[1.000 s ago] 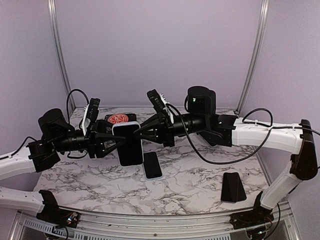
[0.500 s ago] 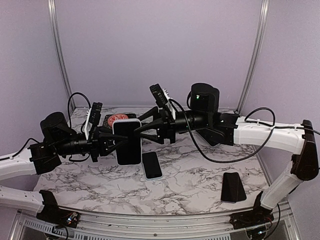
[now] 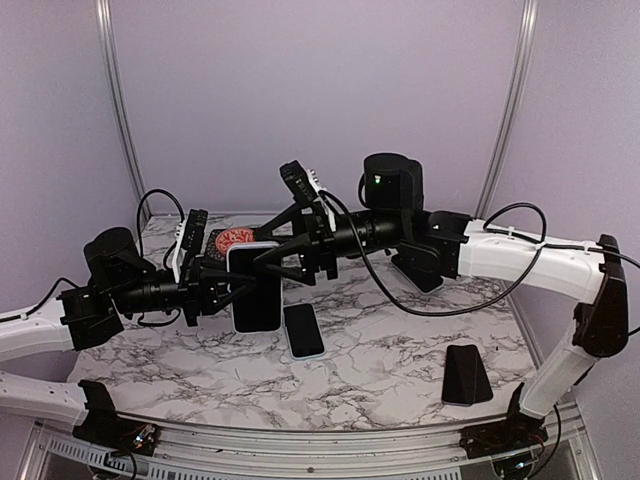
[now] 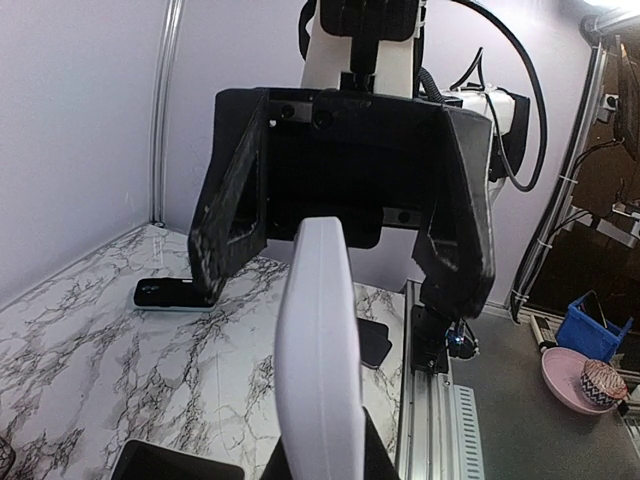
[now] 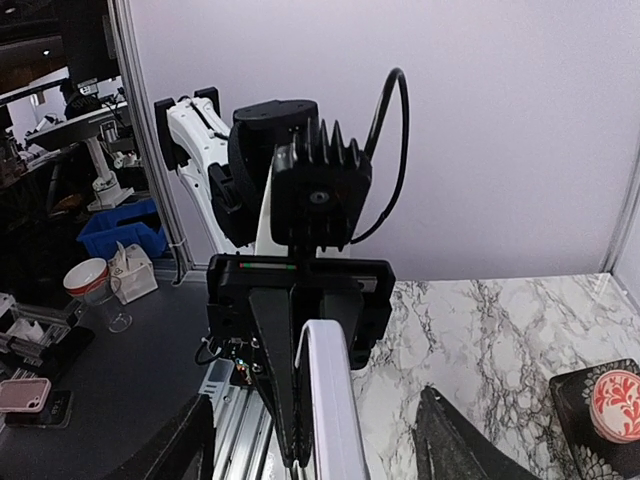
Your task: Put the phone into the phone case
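Observation:
My left gripper [image 3: 232, 285] is shut on the left edge of a white phone case [image 3: 256, 288] and holds it upright above the table. Its dark face is towards the top camera; I cannot tell whether that is a screen or a lining. The case shows edge-on in the left wrist view [image 4: 320, 340] and the right wrist view [image 5: 335, 410]. My right gripper [image 3: 265, 248] is open, with its fingers [image 4: 455, 230] on either side of the case's top. A dark phone with a pale rim [image 3: 303, 330] lies flat on the marble, just right of the case.
A black wedge stand [image 3: 466, 373] sits at the front right. A black box with a red patterned disc [image 3: 237, 238] is at the back, behind the case. The table's metal rail [image 3: 300, 440] runs along the near edge.
My right gripper has moved left and a little up, and its open fingers now straddle the top of the case. My left gripper and the case have sunk slightly.

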You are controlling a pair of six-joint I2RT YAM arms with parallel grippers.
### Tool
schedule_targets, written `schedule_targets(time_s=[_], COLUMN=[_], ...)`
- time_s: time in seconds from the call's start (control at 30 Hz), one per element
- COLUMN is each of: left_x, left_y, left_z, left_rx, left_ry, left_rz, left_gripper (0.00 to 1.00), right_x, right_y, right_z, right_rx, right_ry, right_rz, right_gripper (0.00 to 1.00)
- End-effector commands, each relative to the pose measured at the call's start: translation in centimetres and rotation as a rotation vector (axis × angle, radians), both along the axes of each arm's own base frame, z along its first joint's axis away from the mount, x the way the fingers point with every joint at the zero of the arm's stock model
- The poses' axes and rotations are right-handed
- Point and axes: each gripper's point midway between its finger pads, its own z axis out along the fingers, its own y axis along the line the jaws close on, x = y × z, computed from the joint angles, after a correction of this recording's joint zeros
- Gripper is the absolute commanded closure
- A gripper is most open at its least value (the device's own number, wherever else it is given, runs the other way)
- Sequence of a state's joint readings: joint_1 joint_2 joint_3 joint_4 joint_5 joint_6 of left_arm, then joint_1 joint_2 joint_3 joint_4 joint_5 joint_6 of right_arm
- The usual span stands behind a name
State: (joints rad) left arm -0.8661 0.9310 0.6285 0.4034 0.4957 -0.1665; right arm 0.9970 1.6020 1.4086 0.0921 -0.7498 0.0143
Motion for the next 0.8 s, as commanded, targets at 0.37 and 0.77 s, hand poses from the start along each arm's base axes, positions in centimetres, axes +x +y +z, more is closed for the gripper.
schedule_targets(time_s=[0.37,0.77], left_x=[-0.8,-1.0], left_y=[0.5,1.4], left_z=[2.7,4.1], left_rx=[-0.068,-0.108], left_ry=[-0.068,-0.087], left_rz=[-0.013,0.01], left_gripper=[1.0,1.0], right_x=[0.0,0.9], right_y=[-0.2,-2.4], right_z=[0.4,-2.6], right_rx=[0.009,0.027], right_ry=[0.001,0.104], right_rz=[-0.029,-0.127], right_gripper=[1.0,0.46])
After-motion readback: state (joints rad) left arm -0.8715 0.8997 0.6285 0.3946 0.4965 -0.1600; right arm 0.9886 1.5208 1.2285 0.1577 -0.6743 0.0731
